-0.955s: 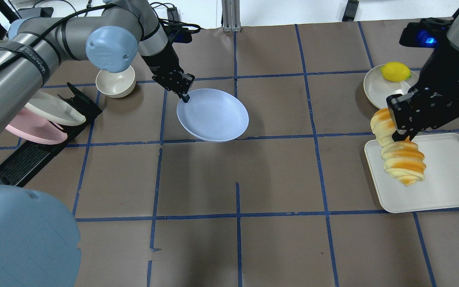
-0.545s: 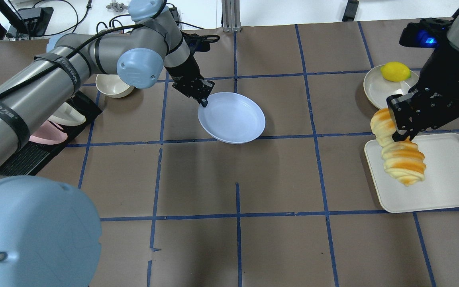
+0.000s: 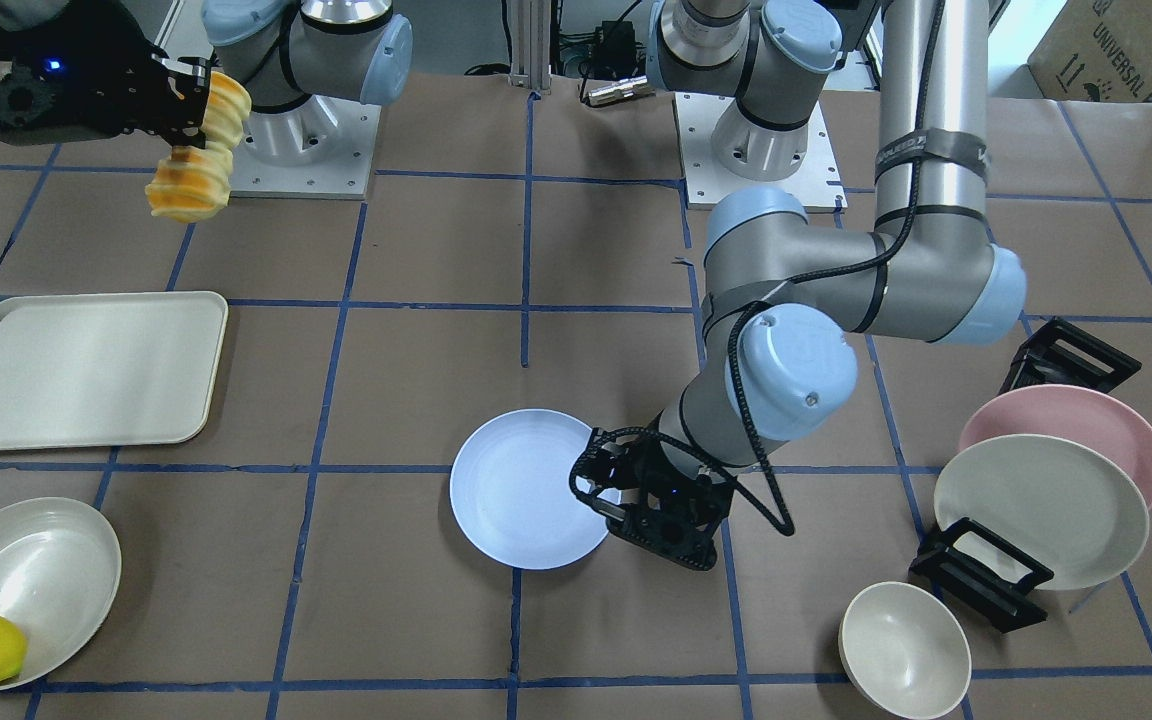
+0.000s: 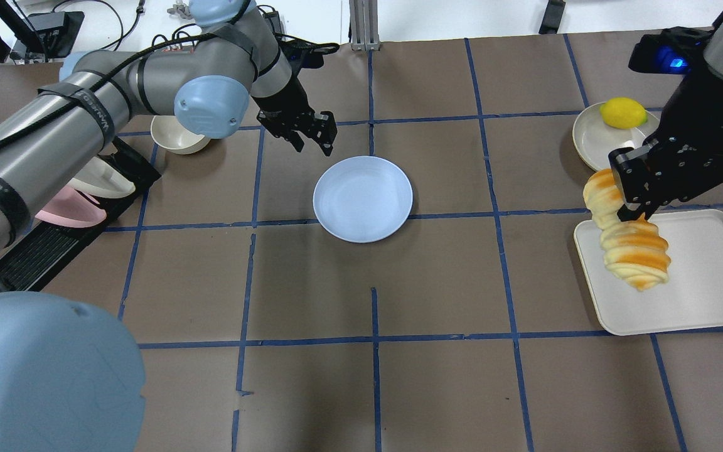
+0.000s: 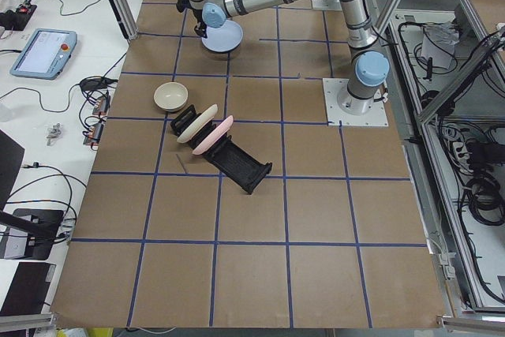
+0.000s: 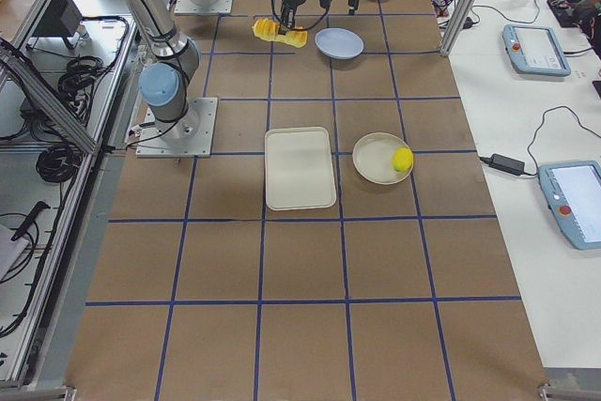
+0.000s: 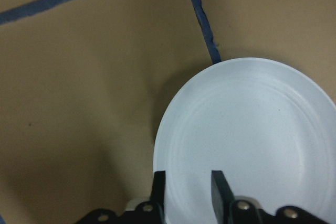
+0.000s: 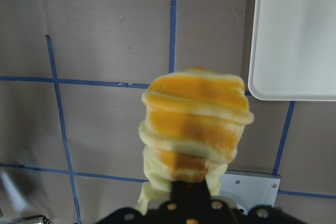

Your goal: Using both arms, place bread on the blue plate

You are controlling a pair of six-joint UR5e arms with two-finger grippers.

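Observation:
The blue plate [image 4: 363, 199] lies flat on the table near the middle; it also shows in the front view [image 3: 526, 490]. My left gripper [image 4: 314, 143] is open and empty, just above the plate's far-left rim. In the left wrist view the plate [image 7: 252, 140] shows under and between the spread fingers [image 7: 159, 188]. My right gripper [image 4: 630, 213] is shut on the orange-and-cream striped bread [image 4: 634, 254], holding it in the air off to the side of the white tray. The bread hangs from the jaws in the right wrist view [image 8: 194, 129].
A white tray [image 4: 706, 282] lies at the right. A cream bowl [image 4: 590, 141] behind it holds a lemon [image 4: 622, 113]. A black rack [image 4: 54, 245] with a pink plate [image 4: 63, 212] and a cream plate [image 4: 107, 183] stands at the left, next to a small cream bowl [image 4: 170, 139].
My left gripper carried the tilted blue plate to the right, set it flat on the table, let go and pulled back open. The right arm with the bread has not moved.

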